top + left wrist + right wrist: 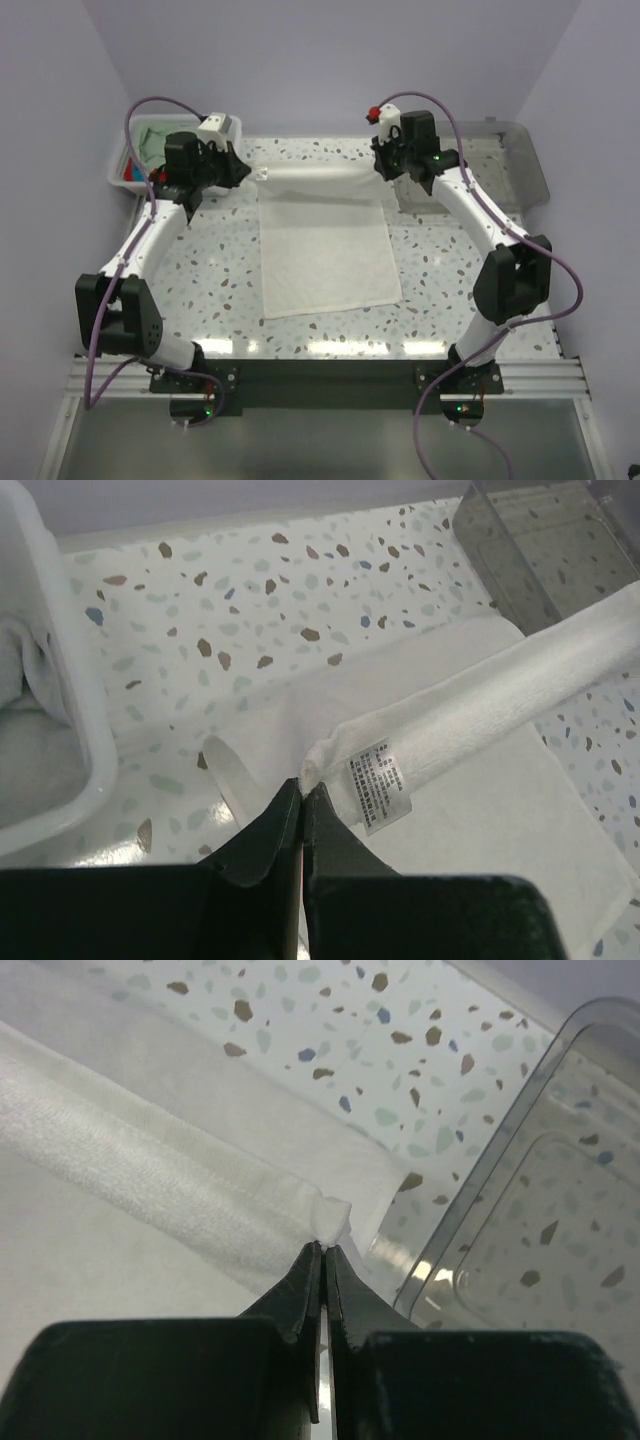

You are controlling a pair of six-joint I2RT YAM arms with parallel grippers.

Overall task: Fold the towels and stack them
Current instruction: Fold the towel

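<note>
The white cloth towel (325, 255) lies with its long axis running from the jaws toward the arm bases, its far hem lifted taut left to right between them. The black left gripper (302, 785) and black right gripper (325, 1250) each clamp tight on one hem corner. A white plastic basket (114, 172) sits outside the left jaws, and a clear grey plastic tray (530, 165) outside the right.
</note>
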